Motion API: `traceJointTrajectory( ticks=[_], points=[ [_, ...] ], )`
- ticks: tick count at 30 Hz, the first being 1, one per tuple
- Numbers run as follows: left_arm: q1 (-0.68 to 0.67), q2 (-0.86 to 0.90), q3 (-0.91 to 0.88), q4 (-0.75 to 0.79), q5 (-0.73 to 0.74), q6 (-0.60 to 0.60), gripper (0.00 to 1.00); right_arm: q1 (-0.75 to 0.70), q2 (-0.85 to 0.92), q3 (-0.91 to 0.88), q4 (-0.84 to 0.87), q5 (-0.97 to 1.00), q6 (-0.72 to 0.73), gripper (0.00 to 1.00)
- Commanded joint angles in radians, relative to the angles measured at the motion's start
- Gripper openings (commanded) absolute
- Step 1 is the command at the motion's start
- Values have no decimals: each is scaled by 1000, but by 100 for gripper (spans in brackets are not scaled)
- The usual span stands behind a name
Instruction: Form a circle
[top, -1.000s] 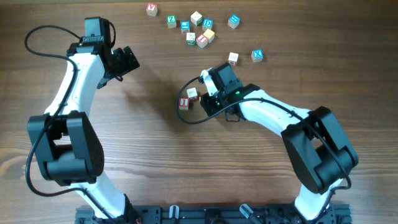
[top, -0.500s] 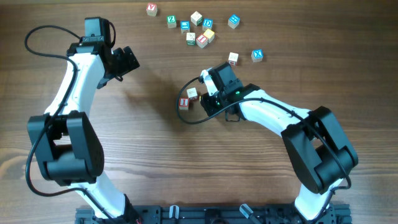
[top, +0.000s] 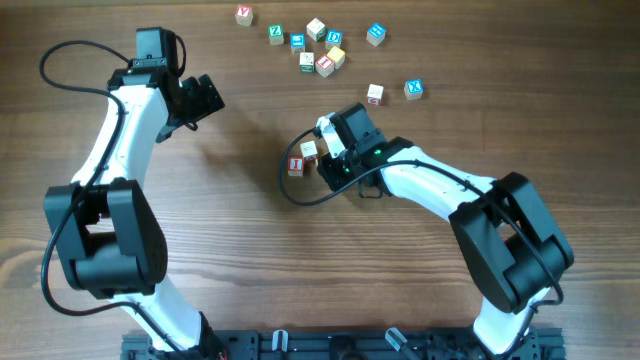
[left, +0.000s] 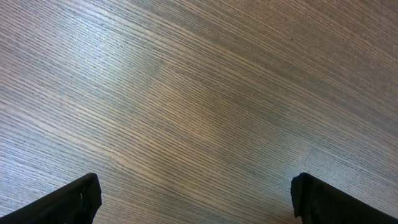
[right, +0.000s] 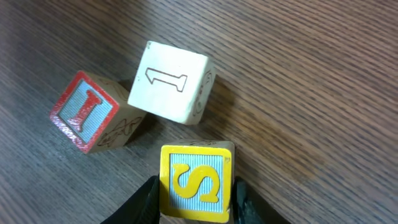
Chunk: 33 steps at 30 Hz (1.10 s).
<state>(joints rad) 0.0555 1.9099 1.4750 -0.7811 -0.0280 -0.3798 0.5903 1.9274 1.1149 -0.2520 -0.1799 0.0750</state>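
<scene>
My right gripper (right: 196, 194) is shut on a yellow-framed S cube (right: 196, 182), one finger on each side of it. Just ahead lies a pale cube marked 1 (right: 169, 82), tilted against a red-lettered I cube (right: 85, 111) to its left. Overhead, the right gripper (top: 322, 157) sits beside the pale cube (top: 309, 150) and the red cube (top: 295, 166), covering the S cube. No circle of cubes is in view. My left gripper (top: 207, 97) is open over bare wood at the far left, with nothing between its fingers (left: 74, 199).
A loose scatter of several letter cubes (top: 322, 52) lies at the back of the table. Two more cubes (top: 375, 93) (top: 414, 89) sit behind my right arm. The right arm's black cable (top: 300, 190) loops just in front of the red cube.
My right gripper has shifted slightly left toward the pale cube, still holding the S cube. The left arm has not moved.
</scene>
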Motion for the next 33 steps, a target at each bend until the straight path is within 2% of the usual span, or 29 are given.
traceJointTrajectory(
  ticks=[1, 12, 14, 16, 21, 25, 28, 29, 30, 31, 33],
  points=[
    [3, -17, 11, 0, 1, 5, 100, 2, 16, -2, 7, 30, 7, 37],
    [3, -17, 11, 0, 1, 5, 100, 2, 16, -2, 22, 23, 7, 38],
    [3, -17, 11, 0, 1, 5, 100, 2, 16, -2, 24, 22, 7, 47],
    [3, -17, 11, 0, 1, 5, 100, 1, 11, 1, 27, 22, 7, 52],
    [3, -17, 11, 0, 1, 5, 100, 1, -40, 48, 27, 36, 6, 52],
    [3, -17, 11, 0, 1, 5, 100, 1, -111, 79, 28, 134, 7, 52],
    [3, -17, 11, 0, 1, 5, 100, 1, -177, 139, 27, 139, 6, 36],
    [3, -17, 11, 0, 1, 5, 100, 0, -189, 172, 24, 139, 6, 28],
    [3, -17, 11, 0, 1, 5, 100, -3, -197, 232, 11, 139, 8, 9],
    [3, -17, 11, 0, 1, 5, 100, -6, -198, 274, 7, 140, 12, 4],
    [3, -17, 11, 0, 1, 5, 100, -12, -198, 332, 8, 142, 44, 4]
  ],
)
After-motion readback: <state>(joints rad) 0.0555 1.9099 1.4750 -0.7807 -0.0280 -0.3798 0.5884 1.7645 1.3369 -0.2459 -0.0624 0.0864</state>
